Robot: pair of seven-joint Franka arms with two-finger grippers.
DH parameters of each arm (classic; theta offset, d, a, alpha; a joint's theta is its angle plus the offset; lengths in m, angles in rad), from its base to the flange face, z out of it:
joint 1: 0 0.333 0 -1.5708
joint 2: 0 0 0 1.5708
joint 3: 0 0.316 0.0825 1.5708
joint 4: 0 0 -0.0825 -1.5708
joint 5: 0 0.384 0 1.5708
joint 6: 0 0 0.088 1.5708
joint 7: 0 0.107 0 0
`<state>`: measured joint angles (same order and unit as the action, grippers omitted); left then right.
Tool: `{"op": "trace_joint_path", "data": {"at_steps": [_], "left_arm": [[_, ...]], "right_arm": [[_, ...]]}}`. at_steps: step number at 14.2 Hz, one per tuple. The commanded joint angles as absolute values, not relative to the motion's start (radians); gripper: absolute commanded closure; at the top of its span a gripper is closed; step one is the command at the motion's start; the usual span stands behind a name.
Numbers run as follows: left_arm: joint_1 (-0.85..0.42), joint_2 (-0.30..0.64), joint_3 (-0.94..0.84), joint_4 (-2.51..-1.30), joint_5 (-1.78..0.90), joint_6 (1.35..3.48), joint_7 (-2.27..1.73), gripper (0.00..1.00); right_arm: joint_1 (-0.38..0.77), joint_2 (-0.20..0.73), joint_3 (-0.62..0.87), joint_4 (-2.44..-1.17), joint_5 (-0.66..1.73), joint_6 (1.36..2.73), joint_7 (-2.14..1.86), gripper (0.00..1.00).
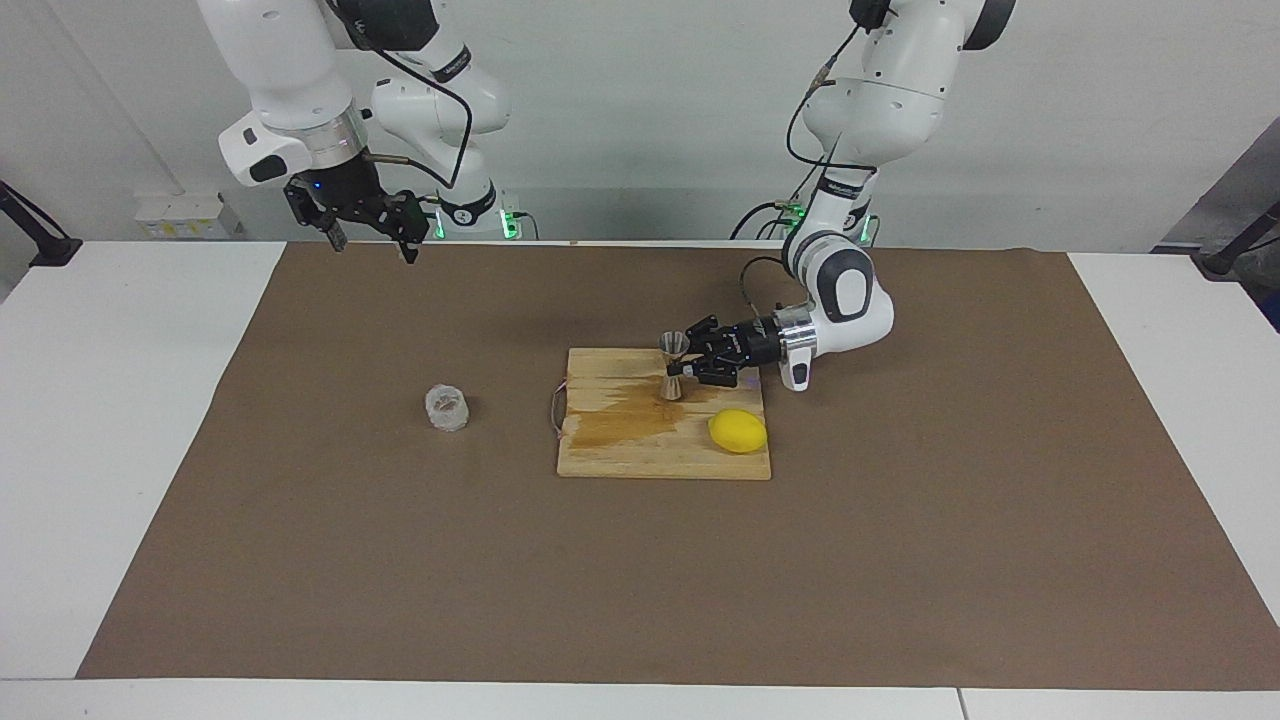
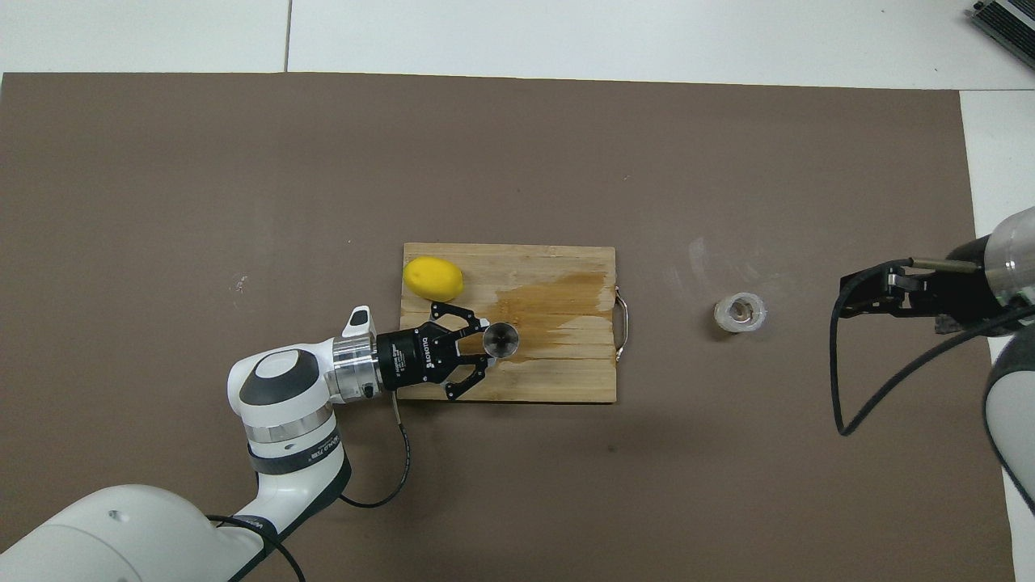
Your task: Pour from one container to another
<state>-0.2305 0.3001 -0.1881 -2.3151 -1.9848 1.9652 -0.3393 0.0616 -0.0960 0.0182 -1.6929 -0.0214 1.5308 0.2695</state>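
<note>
L end effector (image 1: 683, 364) at jigger (image 1: 673, 368)

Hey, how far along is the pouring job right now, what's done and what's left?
Early stage. The steel jigger stands upright on the cutting board, and the left gripper is at its waist, jaws clamped around it. The glass cup sits untouched on the brown mat toward the right arm's end. The right gripper waits raised, near its base. Picking up the cup and the pour itself remain.
</note>
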Motion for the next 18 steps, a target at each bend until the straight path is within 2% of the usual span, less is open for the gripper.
{"op": "trace_joint_path", "data": {"at_steps": [1, 4, 6, 8, 10, 11, 12, 18], "left_arm": [[-0.232, 0.298, -0.187, -2.330, -2.013, 1.945, -0.310, 0.70], [-0.232, 0.301, -0.187, -2.329, -2.013, 1.948, -0.310, 0.52], [-0.232, 0.302, -0.187, -2.324, -2.013, 1.951, -0.310, 0.48], [-0.233, 0.302, -0.187, -2.324, -2.013, 1.951, -0.310, 0.38], [-0.233, 0.301, -0.187, -2.321, -2.013, 1.954, -0.310, 0.21], [-0.233, 0.299, -0.186, -2.315, -2.013, 1.959, -0.311, 0.06], [-0.235, 0.299, -0.186, -2.307, -2.013, 1.965, -0.313, 0.00], [-0.230, 0.284, -0.183, -2.307, -2.005, 2.006, -0.325, 0.00]], "right_arm": [[0.057, -0.123, 0.020, -1.726, -0.029, 1.554, 0.244, 0.00], [0.057, -0.123, 0.020, -1.723, -0.029, 1.554, 0.244, 0.00], [0.057, -0.123, 0.020, -1.724, -0.031, 1.555, 0.244, 0.00], [0.057, -0.123, 0.020, -1.726, -0.029, 1.557, 0.241, 0.00], [0.057, -0.123, 0.020, -1.726, -0.029, 1.559, 0.235, 0.00], [0.057, -0.123, 0.020, -1.726, -0.029, 1.560, 0.226, 0.00], [0.057, -0.123, 0.020, -1.727, -0.029, 1.559, 0.204, 0.00], [0.055, -0.152, 0.020, -1.802, -0.028, 1.629, 0.042, 0.00]]}}
